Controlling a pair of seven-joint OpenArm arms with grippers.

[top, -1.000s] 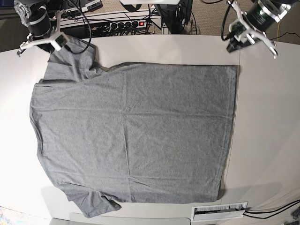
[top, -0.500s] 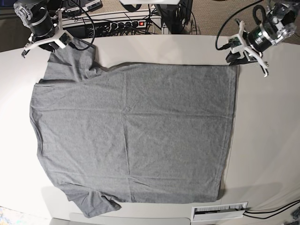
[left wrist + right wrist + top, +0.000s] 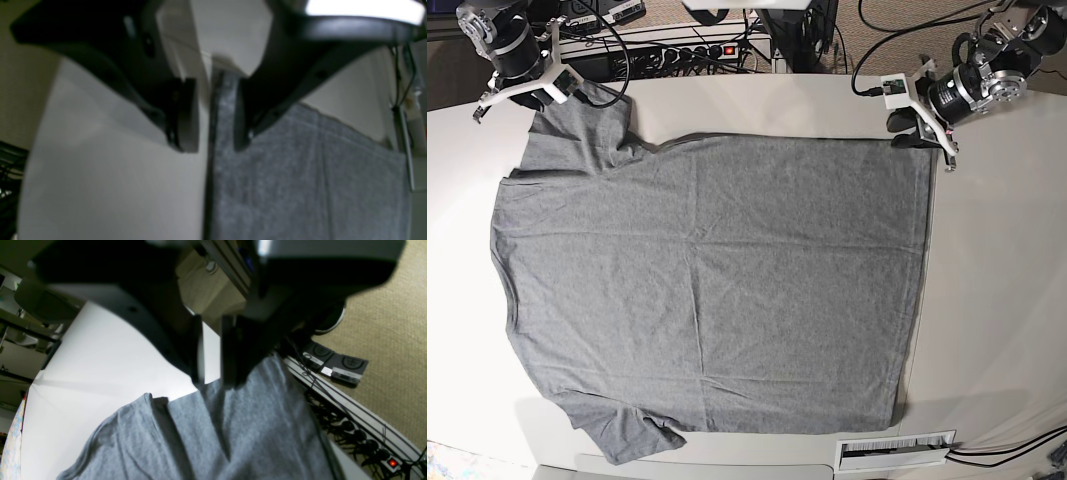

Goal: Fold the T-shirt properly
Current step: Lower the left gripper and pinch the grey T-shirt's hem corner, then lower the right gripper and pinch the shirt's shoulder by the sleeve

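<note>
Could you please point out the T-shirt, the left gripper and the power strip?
T-shirt [image 3: 707, 280], base view, middle of body.
Left gripper [image 3: 215, 113], left wrist view, gap between fingertips.
Power strip [image 3: 697, 50], base view, its top.

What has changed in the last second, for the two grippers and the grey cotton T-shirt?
The left gripper swung down and inward to the hem corner of the heather-grey cotton T-shirt; its jaws opened and now straddle that edge. The right gripper shifted slightly at the sleeve and opened a little. The T-shirt stayed flat on the white table, not yet gripped.
</note>
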